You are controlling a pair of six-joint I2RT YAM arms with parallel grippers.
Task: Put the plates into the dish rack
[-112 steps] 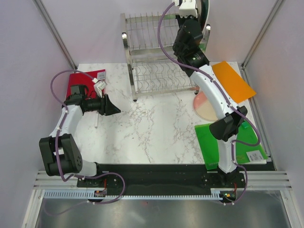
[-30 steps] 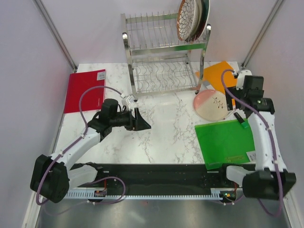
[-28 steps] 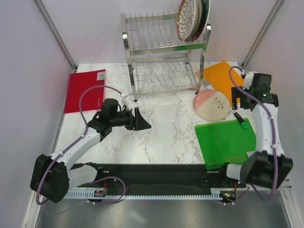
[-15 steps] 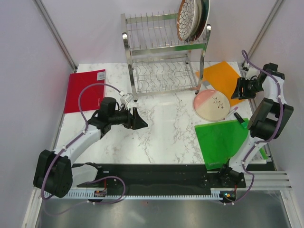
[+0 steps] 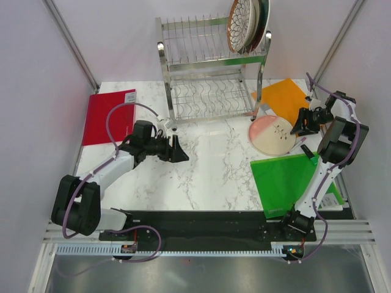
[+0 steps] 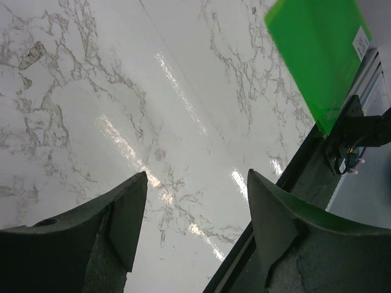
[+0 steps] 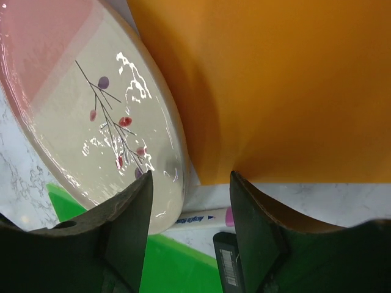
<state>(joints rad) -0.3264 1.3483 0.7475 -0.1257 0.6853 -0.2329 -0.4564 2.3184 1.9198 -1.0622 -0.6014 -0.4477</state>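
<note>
At upper centre of the overhead view, the dish rack (image 5: 208, 67) holds plates upright at the right end of its top shelf. The frontmost is the brown petal-pattern plate (image 5: 238, 24). Right of centre, the pink-and-cream plate (image 5: 272, 134) lies flat on the marble table (image 5: 208, 177), just beside the orange board (image 5: 287, 97). The right gripper (image 5: 300, 125) hangs close by the plate's right rim, fingers spread, gripping nothing. Left of centre, the left gripper (image 5: 178, 151) is likewise spread and empty over the marble.
</note>
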